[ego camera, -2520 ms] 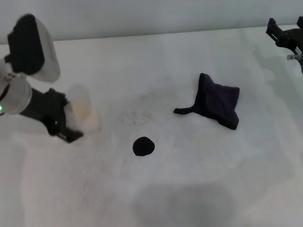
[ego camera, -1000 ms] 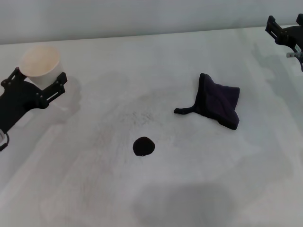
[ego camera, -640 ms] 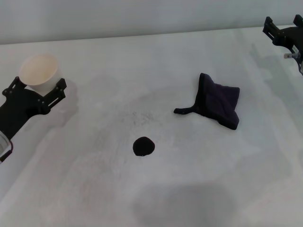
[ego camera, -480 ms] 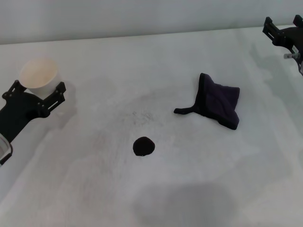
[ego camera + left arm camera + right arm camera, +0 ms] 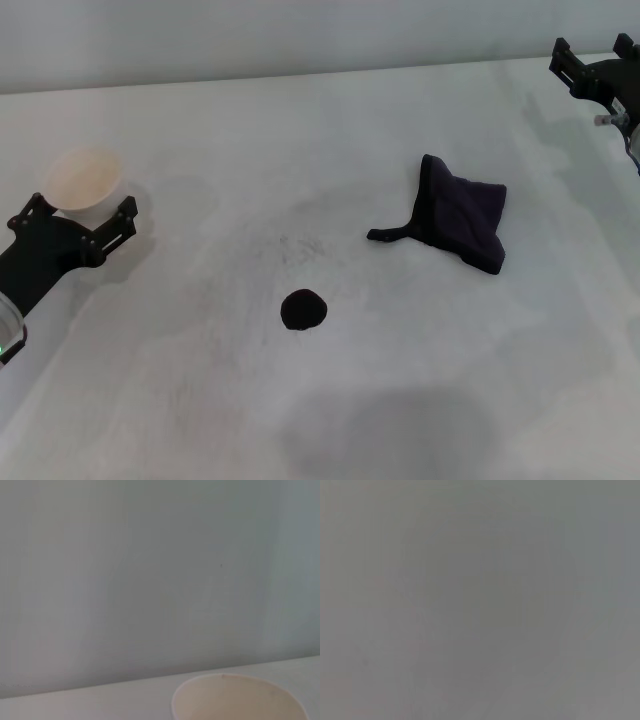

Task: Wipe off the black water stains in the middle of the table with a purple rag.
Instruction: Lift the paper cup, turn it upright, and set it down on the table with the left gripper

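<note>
The black water stain (image 5: 303, 310) is a small round blot in the middle of the white table (image 5: 300, 130). The purple rag (image 5: 462, 222) lies crumpled to its right and farther back, its thin tail pointing left toward the stain. My left gripper (image 5: 78, 212) is at the table's left edge, open, its fingers around a white paper cup (image 5: 83, 178), holding it. My right gripper (image 5: 592, 62) hangs open at the far right corner, well away from the rag. The right wrist view is plain grey.
The paper cup (image 5: 240, 699) is upright near the table's left edge, in front of the grey back wall (image 5: 300, 35). Faint grey smudges (image 5: 300, 245) mark the tabletop just behind the stain.
My left gripper brought the cup to the far left of the table and still holds it. My right gripper edged slightly left.
</note>
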